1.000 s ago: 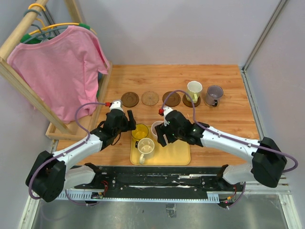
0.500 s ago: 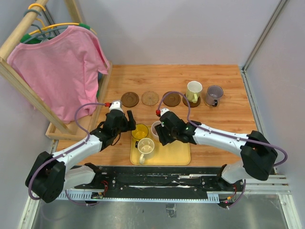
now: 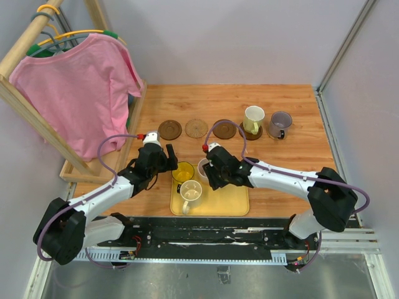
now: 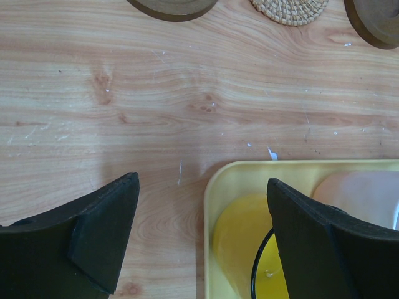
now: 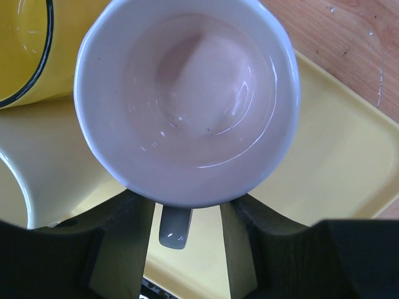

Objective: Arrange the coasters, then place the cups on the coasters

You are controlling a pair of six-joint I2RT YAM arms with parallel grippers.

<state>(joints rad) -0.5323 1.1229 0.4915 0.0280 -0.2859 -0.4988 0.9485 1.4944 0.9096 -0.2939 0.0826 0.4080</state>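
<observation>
On the yellow tray (image 3: pixel 230 198) stand a yellow cup (image 3: pixel 183 171), a pale pink cup (image 3: pixel 204 167) and a cream cup (image 3: pixel 191 192). My right gripper (image 3: pixel 207 175) is over the pink cup (image 5: pixel 187 99). Its jaws straddle the cup's handle (image 5: pixel 174 227) and stand open, with a gap on each side. My left gripper (image 3: pixel 169 161) hangs open over the tray's left rim (image 4: pixel 215 187), beside the yellow cup (image 4: pixel 249 249). Three bare coasters (image 3: pixel 169 129) (image 3: pixel 196 128) (image 3: pixel 224 129) lie in a row. A white-green cup (image 3: pixel 254 118) stands on a coaster and a grey-purple cup (image 3: pixel 280 123) on the bare table.
A wooden rack (image 3: pixel 37 118) with a pink shirt (image 3: pixel 81 93) on a hanger stands at the table's left edge. Grey walls close the back and right side. The three bare coasters also show at the top of the left wrist view (image 4: pixel 290 9).
My right gripper has come down over the pink cup and its jaws have narrowed around the handle. The left arm has stayed still.
</observation>
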